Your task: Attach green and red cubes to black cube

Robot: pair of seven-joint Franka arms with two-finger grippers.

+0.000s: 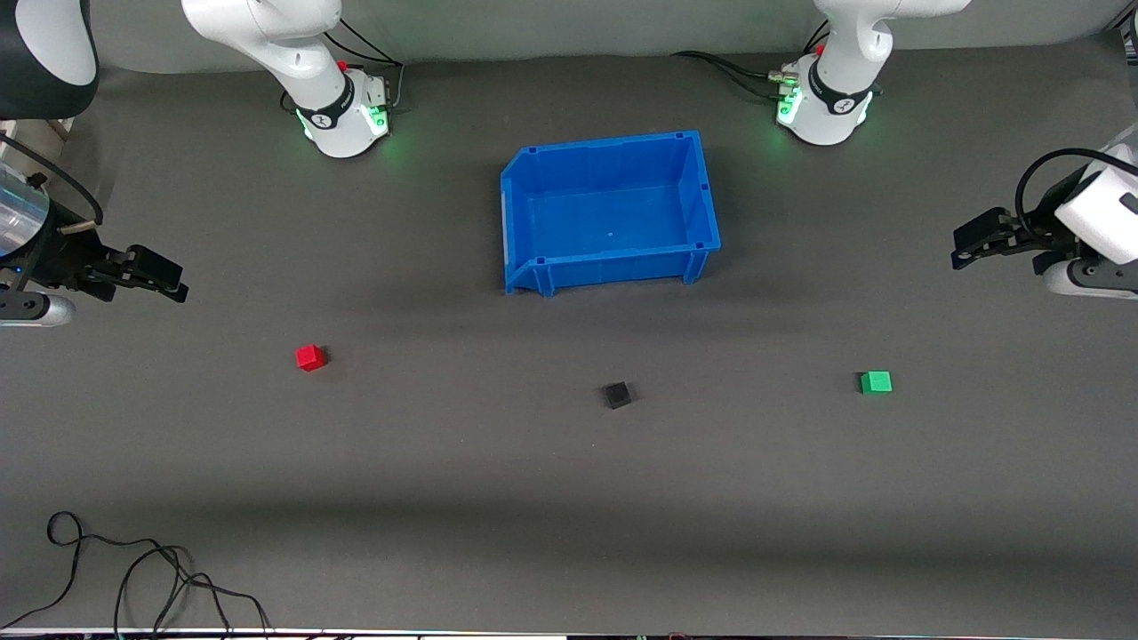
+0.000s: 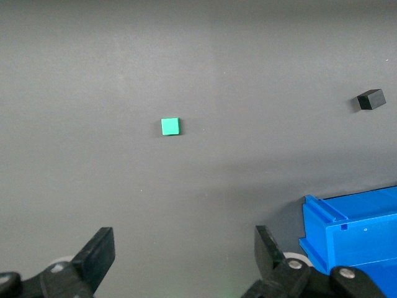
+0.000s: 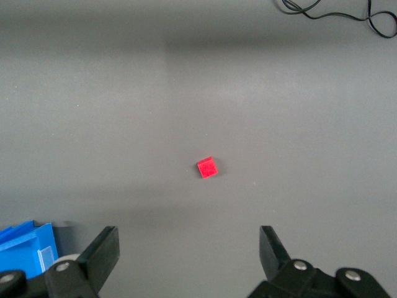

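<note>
Three matte cubes, red (image 1: 311,357), black (image 1: 617,395), green (image 1: 876,382); left claw (image 2: 183,254), right claw (image 3: 189,254) spread wide, empty.

Place: a robotics lab or test bench, not a home or shop
Work surface: one wide table (image 1: 533,498) covered edge to edge in plain dark grey matting; no household clutter on it
Machines: two white robot arm bases (image 1: 342,111) (image 1: 822,107) bolted along the table's top edge, each glowing green at its status ring; cables run from both
Props: a bare blue plastic parts bin (image 1: 613,213); small plain-coloured test cubes (image 1: 311,357) laid well apart
Wiring: a loose black cable (image 1: 133,569) coiled at the table's near edge, toward the right arm's end
</note>
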